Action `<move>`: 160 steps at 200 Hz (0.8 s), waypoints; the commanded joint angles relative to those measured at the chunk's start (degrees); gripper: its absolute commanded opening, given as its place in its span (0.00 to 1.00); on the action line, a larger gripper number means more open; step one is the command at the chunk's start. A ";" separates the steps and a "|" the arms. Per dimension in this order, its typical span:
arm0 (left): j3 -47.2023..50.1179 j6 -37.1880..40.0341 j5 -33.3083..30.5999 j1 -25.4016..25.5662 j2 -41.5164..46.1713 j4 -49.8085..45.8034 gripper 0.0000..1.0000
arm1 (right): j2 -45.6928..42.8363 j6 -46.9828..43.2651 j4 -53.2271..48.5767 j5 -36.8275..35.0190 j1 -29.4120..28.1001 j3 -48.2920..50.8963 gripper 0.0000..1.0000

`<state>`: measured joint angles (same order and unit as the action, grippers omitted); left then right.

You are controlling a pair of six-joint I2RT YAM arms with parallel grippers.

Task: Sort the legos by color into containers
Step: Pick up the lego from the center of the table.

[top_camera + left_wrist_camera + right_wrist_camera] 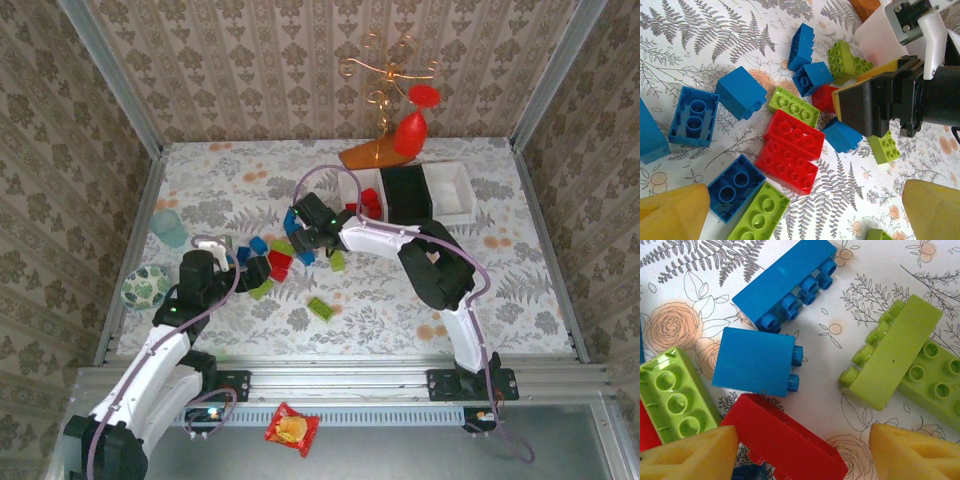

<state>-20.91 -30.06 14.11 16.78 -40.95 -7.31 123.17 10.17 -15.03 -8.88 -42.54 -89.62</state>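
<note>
Several red, blue and lime legos (280,255) lie in a loose heap at mid-table. My right gripper (306,240) hangs over the heap's far side. In its wrist view it (802,455) is open, with a red brick (785,440) between its yellow fingertips, close by the left one and clear of the right one. My left gripper (256,270) is at the heap's left side, wide open (805,215) over two joined red bricks (790,150), a blue brick (735,187) and a lime brick (757,215). Three containers stand at the back right: white (349,190) with red legos inside, black (405,192), white (452,190).
A teal cup (170,227) and a patterned green bowl (146,286) stand at the left edge. A gold wire stand with a red goblet (400,120) rises behind the containers. One lime brick (321,308) lies alone nearer me. A red snack packet (292,428) lies on the rail.
</note>
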 commanded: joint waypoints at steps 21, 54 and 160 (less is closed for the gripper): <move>-0.38 -1.13 0.30 -0.47 -1.23 0.91 1.00 | 1.75 0.21 -5.54 0.77 2.24 -1.92 0.67; -0.10 -1.40 0.39 -0.43 -2.06 2.10 1.00 | -1.79 2.91 -5.94 0.98 4.51 -0.17 0.63; 1.00 -1.67 0.39 -0.44 -2.91 3.77 1.00 | 1.02 -2.20 -4.96 6.94 4.67 -1.76 0.61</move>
<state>-20.58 -30.48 14.15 16.78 -44.10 -4.67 121.62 9.89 -17.30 -2.68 -37.76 -88.09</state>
